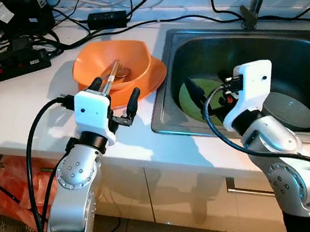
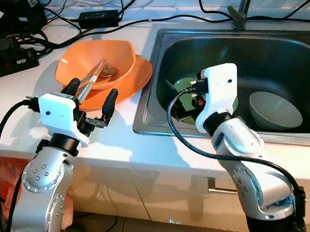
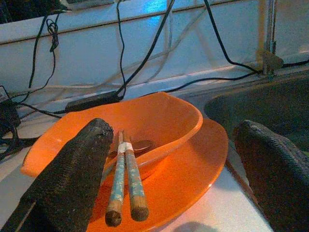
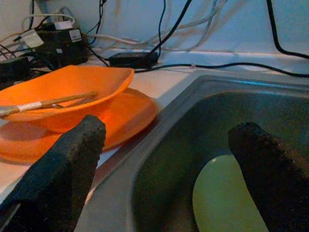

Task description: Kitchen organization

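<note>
chopsticks [image 1: 110,76] in the orange bowl [image 1: 135,55], upper middle of the frame, just ahead of your left claw [image 1: 116,97].

your pair lies with its tips down in the bowl and its butt ends over the near rim, pointing at the left claw, whose fingers stand apart and hold nothing. the bowl sits on an orange plate [image 1: 158,76] on the bench [image 1: 21,106] beside the sink [image 1: 309,65]. expect the sticks to be light, stiff and thin, likely to roll or scissor; pinch both together near the taped band. your right claw [image 2: 178,98] hangs spread over the sink, above a green plate [image 4: 227,198], with a pale bowl [image 2: 274,109] lower right.
</note>
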{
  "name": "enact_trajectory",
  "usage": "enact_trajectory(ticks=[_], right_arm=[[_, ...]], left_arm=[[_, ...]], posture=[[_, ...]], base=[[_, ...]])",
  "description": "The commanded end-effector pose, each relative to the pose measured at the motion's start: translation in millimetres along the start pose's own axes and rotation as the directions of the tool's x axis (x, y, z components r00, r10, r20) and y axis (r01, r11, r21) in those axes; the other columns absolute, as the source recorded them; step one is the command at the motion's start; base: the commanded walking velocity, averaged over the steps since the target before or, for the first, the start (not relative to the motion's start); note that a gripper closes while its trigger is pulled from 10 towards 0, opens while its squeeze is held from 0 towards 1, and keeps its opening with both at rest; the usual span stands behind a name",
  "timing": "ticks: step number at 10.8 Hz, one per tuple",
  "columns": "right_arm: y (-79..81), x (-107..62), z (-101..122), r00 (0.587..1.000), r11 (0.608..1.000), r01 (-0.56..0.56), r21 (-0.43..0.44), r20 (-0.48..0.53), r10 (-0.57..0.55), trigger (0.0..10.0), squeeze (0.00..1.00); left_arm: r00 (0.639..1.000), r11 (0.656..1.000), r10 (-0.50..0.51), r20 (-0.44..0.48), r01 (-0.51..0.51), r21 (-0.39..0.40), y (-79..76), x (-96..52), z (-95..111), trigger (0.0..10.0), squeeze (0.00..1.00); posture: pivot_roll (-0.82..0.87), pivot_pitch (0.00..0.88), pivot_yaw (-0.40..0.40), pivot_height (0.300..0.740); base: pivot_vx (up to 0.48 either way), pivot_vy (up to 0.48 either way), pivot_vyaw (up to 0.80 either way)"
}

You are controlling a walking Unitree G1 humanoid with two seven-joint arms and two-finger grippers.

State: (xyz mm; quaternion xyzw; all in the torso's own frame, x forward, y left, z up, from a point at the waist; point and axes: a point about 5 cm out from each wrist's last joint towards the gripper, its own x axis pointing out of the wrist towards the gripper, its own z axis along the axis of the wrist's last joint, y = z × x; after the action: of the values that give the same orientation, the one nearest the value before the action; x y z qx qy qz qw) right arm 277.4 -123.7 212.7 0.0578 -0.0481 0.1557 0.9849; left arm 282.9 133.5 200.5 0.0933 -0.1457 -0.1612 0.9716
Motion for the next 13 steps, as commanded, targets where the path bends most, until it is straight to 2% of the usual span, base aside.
enact_trajectory(ticks=[1, 4, 5, 6, 10, 11, 12, 13], right_arm=[[0.8, 1.0, 1, 1.000, 1.000, -0.009, 0.005, 0.005, 0.009, 10.0, 0.00], [0.3, 3.9, 2, 1.000, 1.000, -0.010, 0.004, 0.017, 0.010, 10.0, 0.00], [0.9, 4.2, 3, 1.000, 1.000, -0.010, 0.003, 0.019, 0.010, 10.0, 0.00], [0.6, 5.3, 3, 1.000, 1.000, -0.007, 0.003, 0.025, 0.007, 10.0, 0.00], [2.3, 5.2, 3, 0.999, 1.000, -0.023, 0.006, 0.027, 0.023, 10.0, 0.00], [10.3, 1.5, 2, 0.994, 0.993, -0.113, 0.032, 0.009, 0.112, 10.0, 0.00], [16.7, -2.7, -2, 0.981, 0.980, -0.193, 0.044, -0.025, 0.194, 10.0, 0.00], [24.6, -10.3, -8, 0.949, 0.952, -0.302, 0.059, -0.078, 0.306, 10.0, 0.00]], left_arm=[[0.999, 1.000, -0.009, -0.034, 0.010, 0.023, -0.3, -0.7, -11, 10.0, 0.00], [0.999, 0.999, -0.013, -0.031, 0.014, 0.037, 4.6, 3.2, -20, 10.0, 0.00], [1.000, 0.999, -0.022, -0.008, 0.022, 0.038, 3.5, 5.2, -18, 6.8, 0.00], [0.999, 0.999, -0.029, 0.018, 0.028, 0.038, 2.6, 8.9, -16, 0.0, 0.00], [0.999, 0.999, -0.018, 0.043, 0.016, 0.037, 5.4, 11.0, -14, 0.0, 0.00], [0.999, 0.999, -0.024, 0.039, 0.022, 0.042, 5.0, 11.7, -15, 2.3, 0.00], [0.999, 0.999, -0.023, 0.032, 0.022, 0.048, 5.5, 12.2, -16, 10.0, 0.00], [0.999, 0.998, -0.019, 0.027, 0.018, 0.054, 6.4, 12.8, -17, 10.0, 0.00]], posture=[[0.03, 0.111, -0.016, 0.740], [0.03, 0.102, -0.012, 0.740], [0.03, 0.102, -0.012, 0.740], [0.02, 0.099, -0.014, 0.740], [0.02, 0.097, -0.012, 0.740], [0.02, 0.096, -0.010, 0.740], [0.02, 0.095, -0.009, 0.740], [0.02, 0.096, -0.009, 0.740]], base=[[0.000, 0.000, 0.00], [0.000, 0.000, 0.00], [0.000, 0.000, 0.00], [0.000, 0.000, 0.00], [0.000, 0.000, 0.00], [0.000, 0.000, 0.00], [0.000, 0.000, 0.00], [0.000, 0.000, 0.00]])
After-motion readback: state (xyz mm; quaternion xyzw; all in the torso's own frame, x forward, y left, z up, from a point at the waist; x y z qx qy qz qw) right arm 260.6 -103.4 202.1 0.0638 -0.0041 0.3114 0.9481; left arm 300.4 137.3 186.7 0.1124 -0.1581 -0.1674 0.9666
